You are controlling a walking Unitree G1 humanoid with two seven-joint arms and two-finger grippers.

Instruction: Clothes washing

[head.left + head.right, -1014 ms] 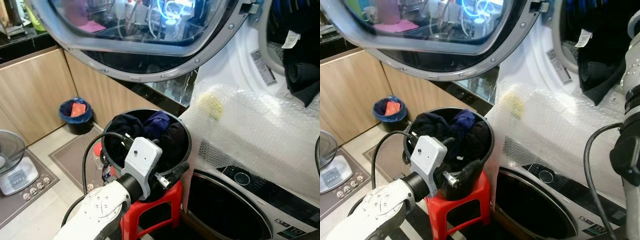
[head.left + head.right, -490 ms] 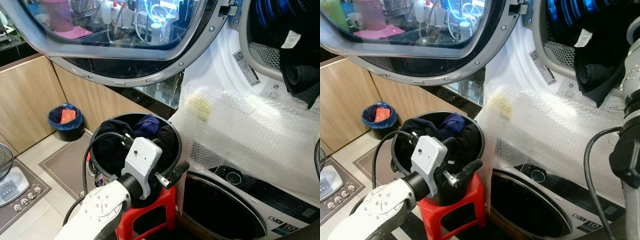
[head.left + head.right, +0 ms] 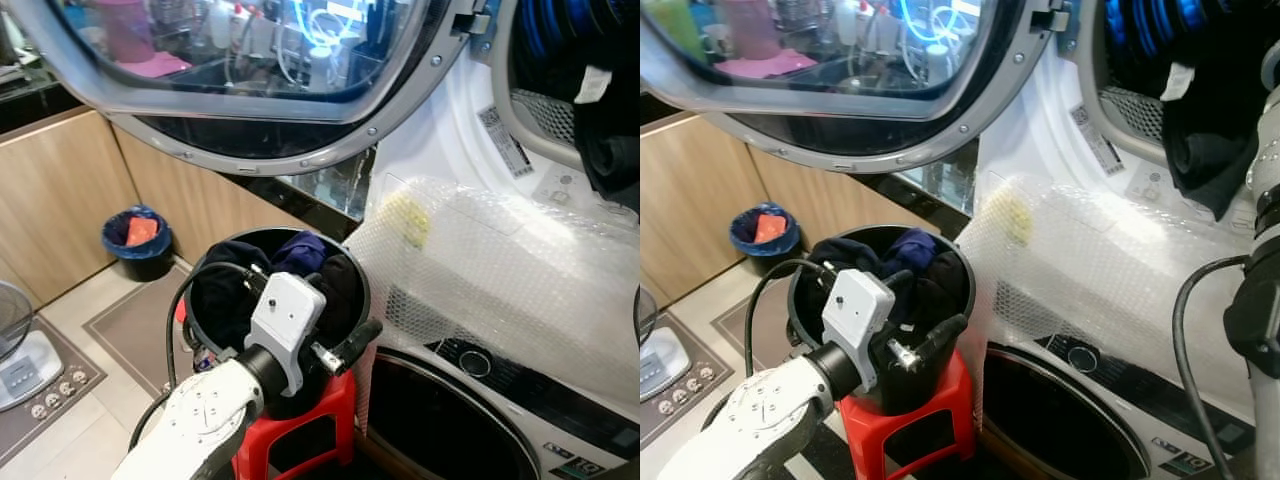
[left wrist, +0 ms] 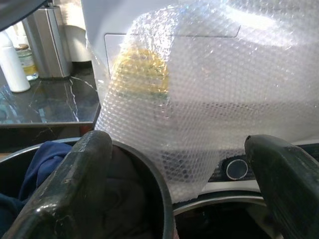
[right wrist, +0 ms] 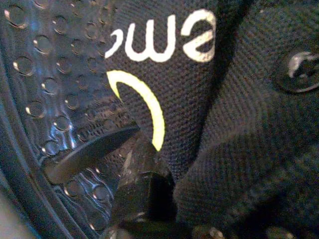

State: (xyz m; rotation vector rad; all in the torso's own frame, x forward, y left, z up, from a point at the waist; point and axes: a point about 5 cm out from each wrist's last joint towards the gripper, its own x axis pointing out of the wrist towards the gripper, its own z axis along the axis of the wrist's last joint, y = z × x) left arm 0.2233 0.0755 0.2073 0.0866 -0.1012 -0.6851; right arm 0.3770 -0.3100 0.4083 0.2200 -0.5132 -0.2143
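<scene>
A black bucket [image 3: 355, 265] of dark and navy clothes [image 3: 300, 252] stands on a red stool [image 3: 335, 400]. My left gripper [image 4: 179, 194] is open at the bucket's near rim, fingers [image 4: 75, 189] wide apart with nothing between them. At the upper right a black garment [image 3: 610, 150] with a white tag hangs in the mouth of the upper drum [image 3: 1140, 100]. My right arm [image 3: 1260, 300] reaches up there. In the right wrist view my right gripper [image 5: 149, 174] is shut on the black garment [image 5: 224, 99], with white letters and a yellow arc, against the dimpled drum wall [image 5: 45, 74].
The big round door [image 3: 250, 120] hangs open above the bucket. Bubble wrap [image 3: 500, 270] covers the machine's front, above a lower round door [image 3: 440, 420]. A blue bin [image 3: 137, 235] stands by the wooden cabinets, with a fan [image 3: 15, 320] on the floor at the left.
The head view swung right and then partly back. My left gripper stays open at the bucket's rim. The black garment still hangs at the drum's mouth.
</scene>
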